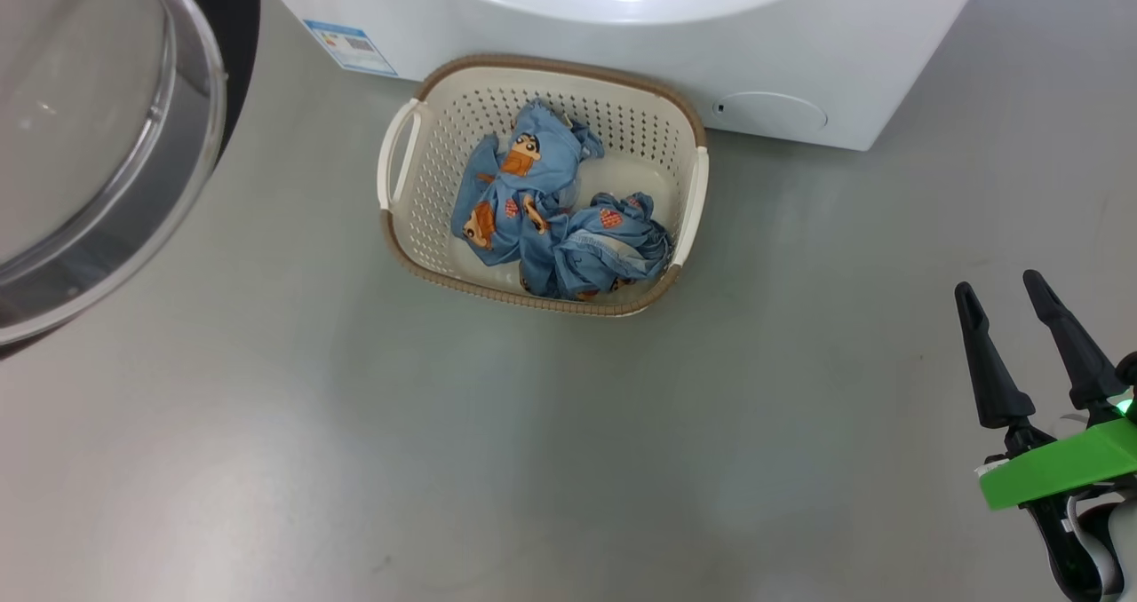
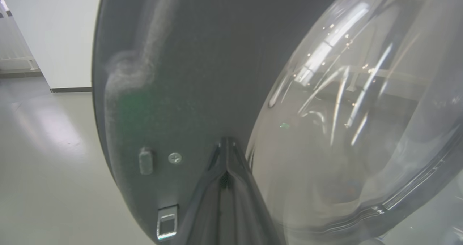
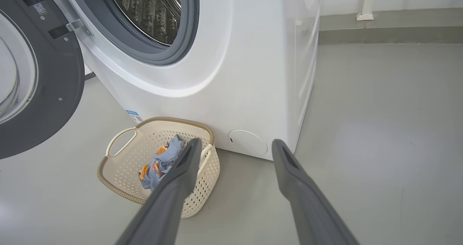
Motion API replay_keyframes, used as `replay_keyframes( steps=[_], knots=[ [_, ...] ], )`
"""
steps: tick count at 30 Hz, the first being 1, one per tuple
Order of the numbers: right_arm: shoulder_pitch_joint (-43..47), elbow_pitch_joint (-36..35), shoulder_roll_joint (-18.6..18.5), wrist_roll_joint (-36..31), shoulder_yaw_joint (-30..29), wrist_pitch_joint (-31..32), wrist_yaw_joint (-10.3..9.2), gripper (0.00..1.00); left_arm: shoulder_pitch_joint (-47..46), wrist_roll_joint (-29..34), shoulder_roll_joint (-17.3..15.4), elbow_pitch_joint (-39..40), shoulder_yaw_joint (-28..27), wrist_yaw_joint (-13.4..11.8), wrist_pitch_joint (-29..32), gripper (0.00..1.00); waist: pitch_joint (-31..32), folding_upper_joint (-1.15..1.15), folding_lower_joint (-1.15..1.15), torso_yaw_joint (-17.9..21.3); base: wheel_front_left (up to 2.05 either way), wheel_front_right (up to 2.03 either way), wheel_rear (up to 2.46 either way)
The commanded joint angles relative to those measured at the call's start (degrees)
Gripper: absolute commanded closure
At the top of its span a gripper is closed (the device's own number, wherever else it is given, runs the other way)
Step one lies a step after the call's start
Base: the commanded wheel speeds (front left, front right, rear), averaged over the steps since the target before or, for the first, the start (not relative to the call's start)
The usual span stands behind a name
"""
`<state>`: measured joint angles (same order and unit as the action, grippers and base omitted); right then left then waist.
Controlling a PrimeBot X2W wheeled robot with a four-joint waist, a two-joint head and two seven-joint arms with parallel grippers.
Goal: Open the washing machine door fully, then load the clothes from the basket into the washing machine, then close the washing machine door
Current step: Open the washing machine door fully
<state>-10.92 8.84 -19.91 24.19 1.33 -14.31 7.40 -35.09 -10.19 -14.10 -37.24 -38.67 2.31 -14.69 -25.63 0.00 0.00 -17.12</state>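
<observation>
**Washing machine** [image 3: 246, 75] — white front-loader standing on the grey floor [image 1: 533, 460]. The perforated steel drum [image 3: 152, 10] is visible through the mouth, ringed by a blue-grey gasket [image 3: 181, 53]. There is a small blue label [image 1: 351, 47] at the lower front corner and a round flap [image 3: 247, 142] low on the front.

**Washing machine door** [image 3: 54, 93] — stands open, at the left of the head view. It has a wide black ring with a clear glass bowl [image 2: 343, 129] bulging from its centre.

**Basket** [image 1: 444, 211]: cream, perforated, with a brown rim and side handles. It sits on the floor just in front of the machine's base, below the mouth.

**Clothes** [image 1: 551, 220]: light-blue fabric with orange and brown cartoon figures, crumpled in a heap inside the basket.

**Left hand** [image 2: 226, 144]: fingers pressed together with nothing between them. The tips are at the door's black ring, just beside the edge of the glass bowl. Whether they touch it cannot be told.

**Right hand** [image 1: 999, 287]: fingers spread wide and empty. It is over the floor, well apart from the basket, at the lower right of the head view. In its wrist view the fingers point toward the machine's lower front.
</observation>
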Motion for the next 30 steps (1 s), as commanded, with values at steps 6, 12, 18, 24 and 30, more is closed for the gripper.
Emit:
replay_keyframes(
  steps=[6, 12, 18, 24, 30],
  knots=[
    [-0.84, -1.76, -1.24, -0.53, 1.48, -0.69, 0.09, 0.00, -3.52, 2.33, -7.62, -2.80, -2.38, -0.07, -0.31, 1.00, -2.07, 0.00, 0.00, 0.11, 0.00, 0.00, 0.00],
    [-1.44, -1.97, -1.73, -0.59, 1.64, -0.69, 0.09, 0.00, -6.53, 3.72, -9.80, -6.05, -2.55, -0.72, -0.31, 1.00, -3.63, 0.00, 0.00, 0.03, 0.00, 0.00, 0.00],
    [-2.03, -2.05, -2.07, -0.54, 2.05, -0.69, 0.09, 0.00, -8.88, 4.42, -11.35, -9.10, -2.88, -1.91, -0.31, 1.00, -4.80, 0.00, 0.00, 0.26, 0.00, 0.00, 0.00],
    [-2.16, -2.04, -2.11, -0.50, 2.14, -0.69, 0.09, 0.00, -9.74, 4.83, -12.13, -9.96, -3.02, -2.12, -0.31, 1.00, -4.96, 0.00, 0.00, 0.46, 0.00, 0.00, 0.00],
    [-1.82, -1.51, -1.69, -0.50, 2.12, -0.69, 0.09, 0.00, -9.67, 5.16, -12.49, -10.16, -3.01, -1.33, -0.31, 1.00, -3.36, 0.00, 0.00, 0.63, 0.00, 0.00, 0.00]
  ],
)
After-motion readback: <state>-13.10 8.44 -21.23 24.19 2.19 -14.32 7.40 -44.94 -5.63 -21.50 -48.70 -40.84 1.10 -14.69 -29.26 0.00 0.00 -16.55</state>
